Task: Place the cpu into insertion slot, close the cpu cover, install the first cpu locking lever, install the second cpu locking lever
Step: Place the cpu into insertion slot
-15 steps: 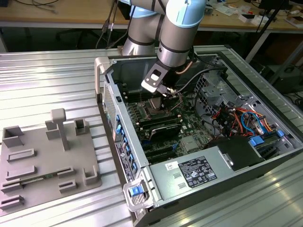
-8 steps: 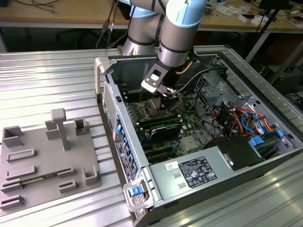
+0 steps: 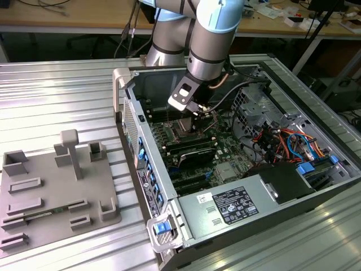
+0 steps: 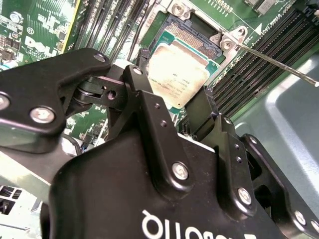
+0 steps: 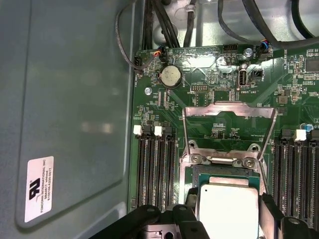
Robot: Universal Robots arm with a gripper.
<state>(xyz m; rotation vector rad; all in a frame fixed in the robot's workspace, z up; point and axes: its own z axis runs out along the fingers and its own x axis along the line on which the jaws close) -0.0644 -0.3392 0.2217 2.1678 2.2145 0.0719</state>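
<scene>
Hand: the black two-fingered hand (image 3: pixel 196 110), on a silver and pale-blue arm (image 3: pixel 211 34), was down inside an open grey metal computer case (image 3: pixel 141 141) and clenched on the chip.
Fingers: in the second wrist view the black fingers (image 4: pixel 149 114) bore on two opposite edges of the chip.
Cpu: the small thin flat square grey-silver cpu (image 4: pixel 175 74) sat between the fingertips, just over the near part of the socket. Whether it touched the socket could not be told.
Insertion slot: the small square dark insertion slot with a silver metal rim (image 5: pixel 224 172) lay directly below the fingertips. A strip of its pin field was uncovered past the chip.
Cpu cover: the thin silver metal square-framed cpu cover (image 5: pixel 229 109) was swung open on its hinge. It lay on the far side of the slot from the hand, apart from the chip.
Locking lever: a thin silver wire lever (image 4: pixel 279 64) stood clear of the slot, slanting out from its corner to one side of the hand.
Memory slots: long narrow black memory slots (image 5: pixel 154 169) flanked the hand on both sides.
Board: the green circuit board (image 5: pixel 209 84) lay beneath the hand, with a round silver coin cell (image 5: pixel 170 76) past the cover.
Bench: the ribbed aluminium bench (image 3: pixel 56 96) carried the case.
Fixture: a grey moulded fixture plate (image 3: pixel 51 192) lay well apart from the hand, outside the case, at the exterior view's left.
</scene>
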